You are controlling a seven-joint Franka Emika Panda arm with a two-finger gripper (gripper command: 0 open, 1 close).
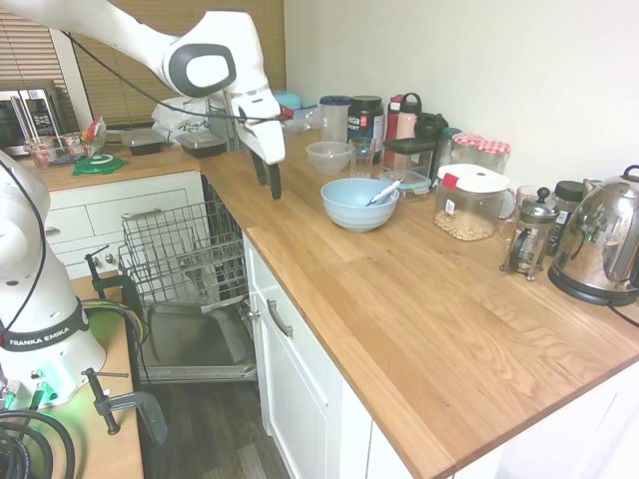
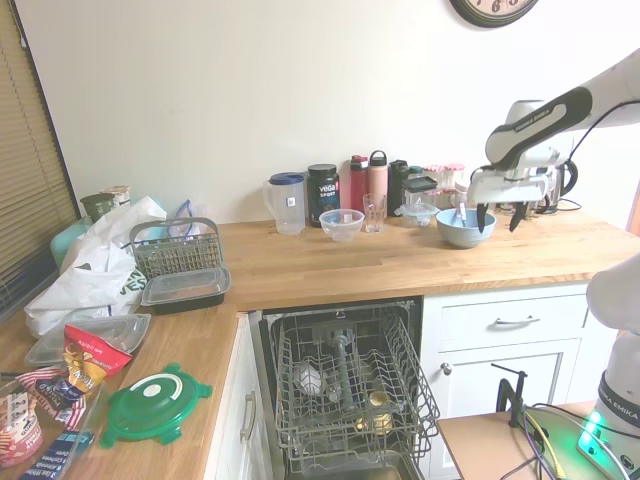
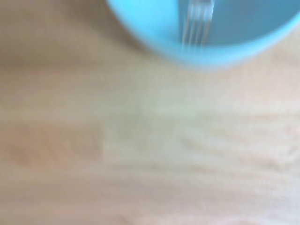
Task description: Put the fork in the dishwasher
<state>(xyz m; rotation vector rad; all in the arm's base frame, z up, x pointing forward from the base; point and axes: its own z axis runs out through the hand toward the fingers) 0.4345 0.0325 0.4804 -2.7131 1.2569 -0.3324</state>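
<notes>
jaws (image 1: 269,181) wide and empty above the tabletop (image 1: 399,289). fork (image 1: 382,193) just beyond them, leaning in the blue bowl (image 1: 357,204), handle over the rim. centre over the handle, descend, pinch above the rim. dishwasher (image 2: 348,385) open below.

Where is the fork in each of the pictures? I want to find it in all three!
First exterior view: the slim silvery fork leans in the light-blue bowl, right of centre.
Second exterior view: the fork stands in the same bowl, far right on the wooden counter.
Wrist view: blurred fork tines at the top edge, inside the bowl.
Shared landmark: the light-blue bowl.
</notes>
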